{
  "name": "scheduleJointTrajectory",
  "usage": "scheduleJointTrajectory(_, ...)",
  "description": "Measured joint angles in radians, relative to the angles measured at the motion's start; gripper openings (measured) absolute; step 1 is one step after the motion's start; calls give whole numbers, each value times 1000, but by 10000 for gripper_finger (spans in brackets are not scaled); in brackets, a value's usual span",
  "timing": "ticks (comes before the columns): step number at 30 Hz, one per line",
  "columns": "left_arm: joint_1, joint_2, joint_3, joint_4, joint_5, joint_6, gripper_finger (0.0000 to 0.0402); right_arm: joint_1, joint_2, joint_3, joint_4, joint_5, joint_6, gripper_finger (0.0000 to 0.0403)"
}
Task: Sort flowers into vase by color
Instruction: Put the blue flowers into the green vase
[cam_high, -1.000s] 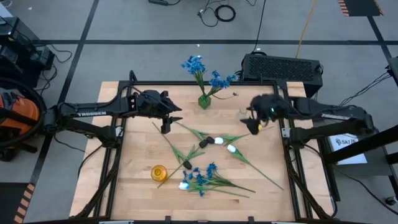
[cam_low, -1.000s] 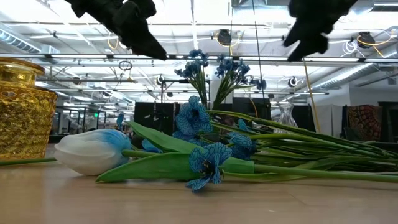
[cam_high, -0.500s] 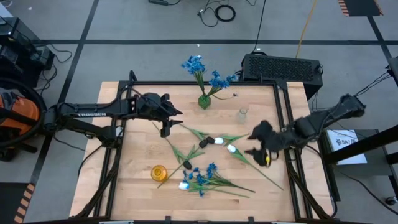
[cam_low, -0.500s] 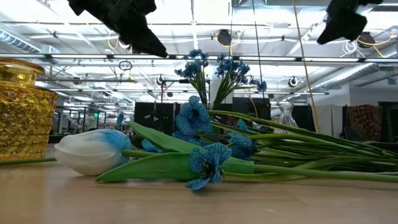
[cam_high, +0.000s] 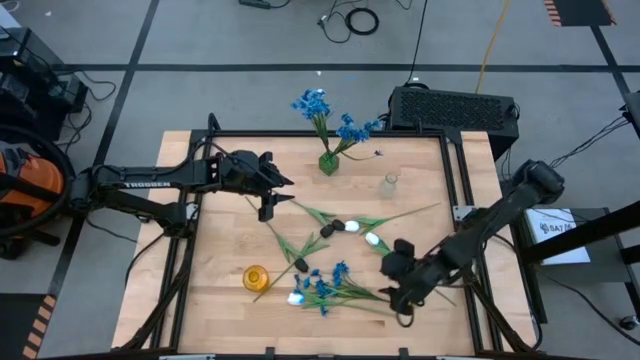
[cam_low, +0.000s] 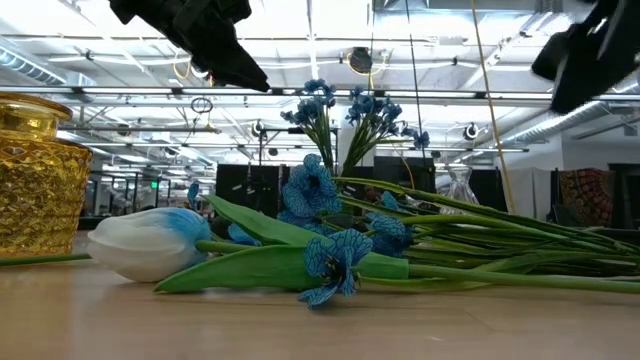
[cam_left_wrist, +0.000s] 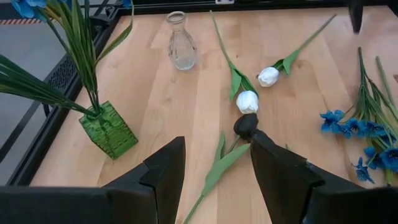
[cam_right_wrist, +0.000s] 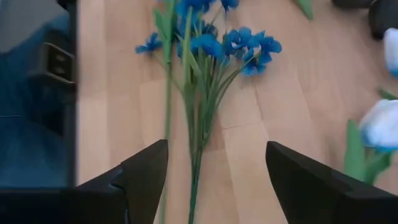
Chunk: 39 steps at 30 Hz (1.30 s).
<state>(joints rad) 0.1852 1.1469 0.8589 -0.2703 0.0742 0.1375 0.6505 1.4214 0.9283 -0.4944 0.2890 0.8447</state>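
A bunch of blue flowers lies flat on the table near its near edge, stems pointing right; it also fills the low view. My right gripper is open and hovers over the stem end of this bunch. In the right wrist view its fingers stand on either side of the stems without touching them. My left gripper is open and waits above the table's far left part, over a dark tulip. White tulips and dark tulips lie scattered mid-table.
A green vase holding blue flowers stands at the far edge. A clear glass vase stands to its right, and a yellow vase near the front left. Another white tulip lies beside the blue bunch. A black box sits beyond the table.
My right gripper has swung from the far right, beside the clear glass vase, toward the near edge and leftward, and now sits over the stems of the lying blue bunch. The flowers have stayed where they were.
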Motion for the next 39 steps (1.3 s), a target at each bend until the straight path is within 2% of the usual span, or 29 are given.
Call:
scheduleJointTrajectory(6,0,0,0,0,0,-1,189,-69,151,-2,142,-8,-100,262)
scheduleJointTrajectory(10,-3,0,0,-2,0,-1,189,-125,215,-2,229,-85,-176,269)
scheduleJointTrajectory(17,-4,0,0,-5,0,0,189,-186,297,-2,298,-169,-203,269)
scheduleJointTrajectory(24,-4,0,0,-5,0,0,189,-195,373,0,320,-208,-229,258)
scheduleJointTrajectory(29,-4,0,0,-4,0,0,189,-200,392,3,329,-200,-237,194)
scheduleJointTrajectory(36,-4,0,0,0,0,1,189,-209,366,0,329,-222,-271,35)
scheduleJointTrajectory(37,-4,0,0,1,0,1,189,-212,351,0,320,-226,-277,19)
scheduleJointTrajectory(39,-4,0,0,1,-3,1,189,-211,308,-2,295,-226,-284,12)
